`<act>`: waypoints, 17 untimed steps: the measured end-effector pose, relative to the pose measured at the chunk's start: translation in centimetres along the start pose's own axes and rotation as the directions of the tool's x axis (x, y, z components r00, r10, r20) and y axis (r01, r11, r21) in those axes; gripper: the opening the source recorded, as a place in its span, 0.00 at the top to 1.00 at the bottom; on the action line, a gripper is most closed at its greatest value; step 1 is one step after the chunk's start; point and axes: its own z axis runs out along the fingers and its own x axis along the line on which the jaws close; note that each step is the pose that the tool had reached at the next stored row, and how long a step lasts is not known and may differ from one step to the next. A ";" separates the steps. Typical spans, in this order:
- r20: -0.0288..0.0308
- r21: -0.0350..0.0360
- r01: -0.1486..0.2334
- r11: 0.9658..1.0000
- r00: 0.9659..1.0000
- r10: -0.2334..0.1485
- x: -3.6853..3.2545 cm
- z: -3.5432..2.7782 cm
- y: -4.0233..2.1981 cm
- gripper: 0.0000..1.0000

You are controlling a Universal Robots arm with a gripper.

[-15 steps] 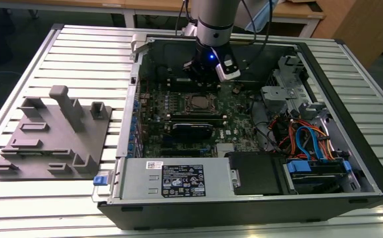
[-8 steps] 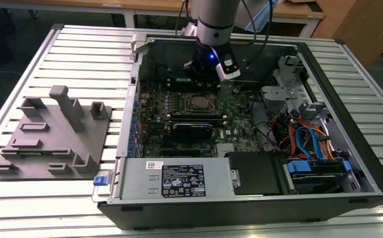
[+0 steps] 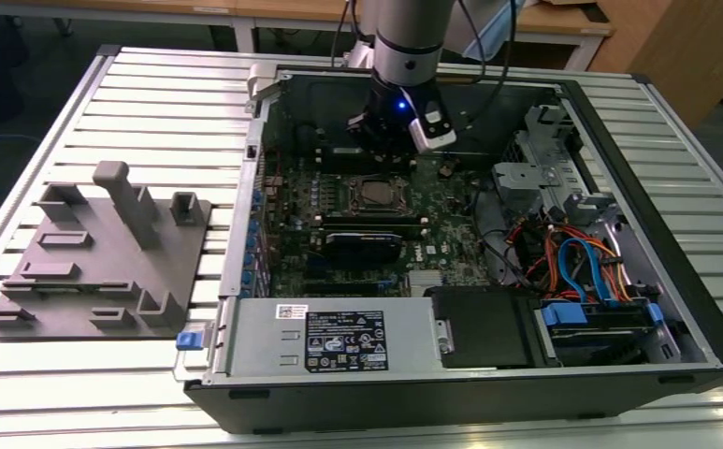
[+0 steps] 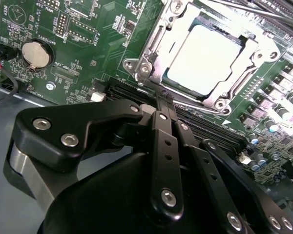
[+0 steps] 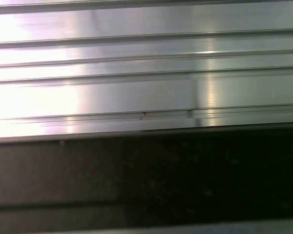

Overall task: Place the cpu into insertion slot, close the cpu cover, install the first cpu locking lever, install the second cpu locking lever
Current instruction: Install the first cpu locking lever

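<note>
- The cpu lies flat in the insertion slot. Its pale metal top shows through the cut-out of the cpu cover, which lies down over it.
- In the second wrist view the silver frame sits level around the chip, with the chip's edges tucked beneath it.
- Judged from this, placing the cpu and closing the cover look done, and the step in hand is the first locking lever. Whether either lever is latched cannot be told.
- The tool is clenched with nothing in it. Its tip points at the long black memory slots just beside the socket, and it stands apart from the cover.
- In the exterior view the arm reaches down into the open computer case. The tool hangs over the green board, just beyond the socket and not touching it.
- The lever work calls for setting the closed tip on the lever's free end, then pressing it down and sideways until it catches under its hook.
- That push needs a firm, steady line that stays clear of the chip's top, the memory slots and the small parts near the socket.
- The slatted metal surface carries the case. A grey fixture lies on it, well apart from the work.
</note>
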 end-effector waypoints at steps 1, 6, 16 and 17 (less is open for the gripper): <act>0.000 0.000 0.000 1.000 1.000 0.000 -0.06 0.00 0.01 0.90; 0.000 0.000 0.000 1.000 1.000 0.000 -0.31 0.01 0.05 0.90; 0.000 0.000 0.000 1.000 1.000 0.000 -0.44 0.33 0.03 0.90; 0.000 0.000 0.000 1.000 1.000 0.000 -0.44 0.33 0.03 0.90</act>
